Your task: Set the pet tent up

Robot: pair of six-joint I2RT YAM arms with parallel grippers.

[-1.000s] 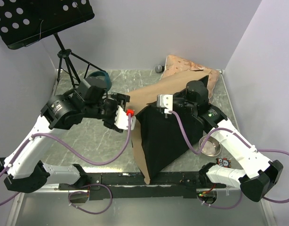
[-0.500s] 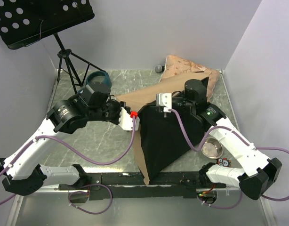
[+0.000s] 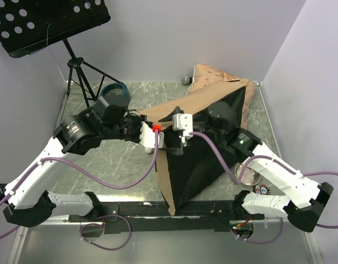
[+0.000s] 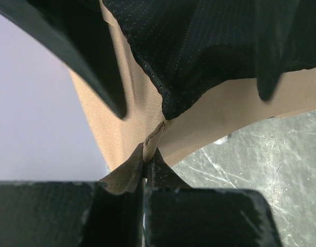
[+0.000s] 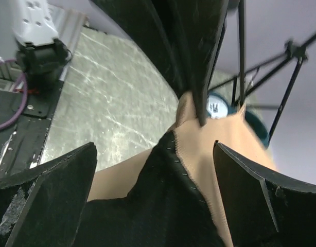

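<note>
The tent point(image 3: 197, 165) is looking only partly set up. In the top view it is rising off the table point(image 3: 125, 162) as a slanted wedge. Its black panel point(image 3: 205, 151) is tipping up toward the back right corner, and tan cloth is trailing flat along its near-left edge. No arched doorway is showing and the walls are sagging rather than pulling taut. Most of the shaping therefore appears to be left: opening the body out, standing it on its base and squaring it up.

The left gripper point(image 3: 157, 138) is meeting the tent at its left corner. The left wrist view is showing its jaws pressed together on a folded tan seam point(image 4: 147, 146), where dotted black fabric and tan cloth are joining. It is pinching the tent there, with the rest of the fabric spreading beyond the fingertips.

The right gripper point(image 3: 181, 125) is sitting just beside the left one, at the upper left edge of the black panel. In its own view the fingers point(image 5: 50, 190) are standing wide apart, with black and tan fabric running between them. They are starting to close on the fabric, and whether either finger is touching the cloth cannot be told. The cushion point(image 3: 213, 74) is lying behind the tent at the back wall.
</note>
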